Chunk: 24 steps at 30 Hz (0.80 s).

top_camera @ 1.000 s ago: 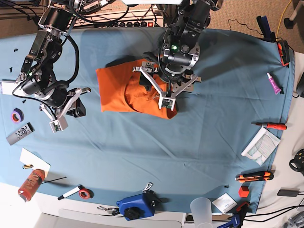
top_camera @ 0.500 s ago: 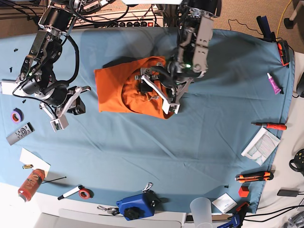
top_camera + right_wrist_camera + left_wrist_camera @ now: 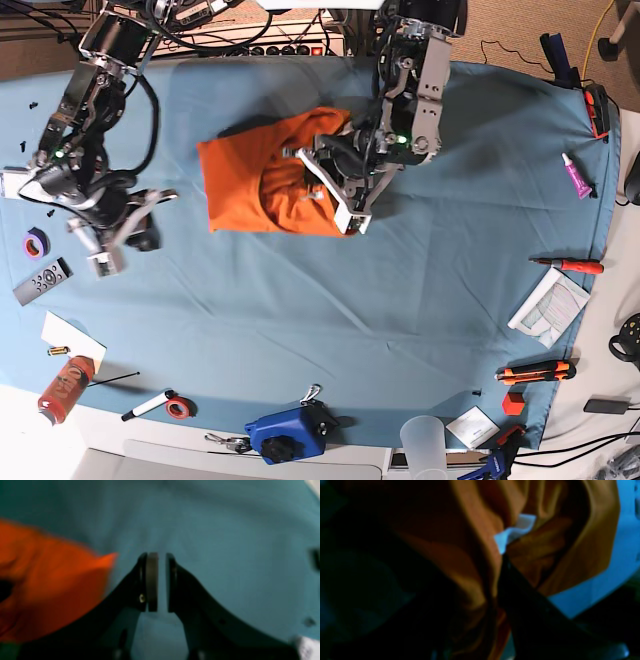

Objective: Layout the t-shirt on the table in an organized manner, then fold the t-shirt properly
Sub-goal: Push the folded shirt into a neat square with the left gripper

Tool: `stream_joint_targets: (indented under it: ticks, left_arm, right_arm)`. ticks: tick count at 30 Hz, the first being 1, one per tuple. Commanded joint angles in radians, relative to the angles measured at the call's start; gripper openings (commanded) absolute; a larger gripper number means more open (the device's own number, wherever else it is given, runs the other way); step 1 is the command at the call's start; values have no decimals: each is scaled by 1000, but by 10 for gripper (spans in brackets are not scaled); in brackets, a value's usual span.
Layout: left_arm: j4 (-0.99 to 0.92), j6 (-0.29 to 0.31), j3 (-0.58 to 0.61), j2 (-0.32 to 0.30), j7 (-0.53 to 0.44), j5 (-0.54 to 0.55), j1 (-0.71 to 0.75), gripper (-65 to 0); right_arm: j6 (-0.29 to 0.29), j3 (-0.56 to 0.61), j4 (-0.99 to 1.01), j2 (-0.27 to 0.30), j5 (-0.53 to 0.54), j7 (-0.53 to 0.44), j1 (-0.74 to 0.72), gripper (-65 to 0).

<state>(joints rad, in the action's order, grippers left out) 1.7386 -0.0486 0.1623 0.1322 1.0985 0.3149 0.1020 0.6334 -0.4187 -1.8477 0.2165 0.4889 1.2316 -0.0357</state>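
Table (image 3: 300, 320) in blue-teal cloth | t-shirt (image 3: 240, 185) is lying bunched upper-centre | my left gripper (image 3: 335, 190) is pinching its fabric | my right gripper (image 3: 157, 580) is hovering beside it, jaws narrowly parted, holding nothing

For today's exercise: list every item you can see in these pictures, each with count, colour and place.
t-shirt: 1, orange, bunched, upper middle of table
table: 1, blue-teal cloth
bottle: 1, orange-red, near left corner
tape roll: 1, purple, left edge
remote: 1, grey, left edge
marker: 1, white and black, near edge
blue device: 1, near edge
cup: 1, clear, near edge
screwdriver: 1, orange, right side
tube: 1, purple, right side
left gripper: in the shirt's folds; state unclear
right gripper: slightly open, empty, over bare cloth
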Motion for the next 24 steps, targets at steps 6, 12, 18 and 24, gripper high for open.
stream_joint_targets:
  ticks: [6, 12, 18, 24]
  left_arm:
    - [67, 120, -71, -126, 39, 65, -23, -650]
    - [66, 311, -79, -365, 50, 234, -88, -650]
    - [61, 398, 5, -570, 46, 273, -231, -650]
    - [19, 520, 309, -661, 27, 222, -432, -650]
  right_arm:
    - [2, -81, -16, 64, 11, -16, -14, -592]
    - [-2, -80, -15, 94, 11, -14, -14, -592]
    - [-2, -79, -8, 91, 11, -12, -8, -592]
    - [-2, -79, -8, 91, 11, -11, -8, -592]
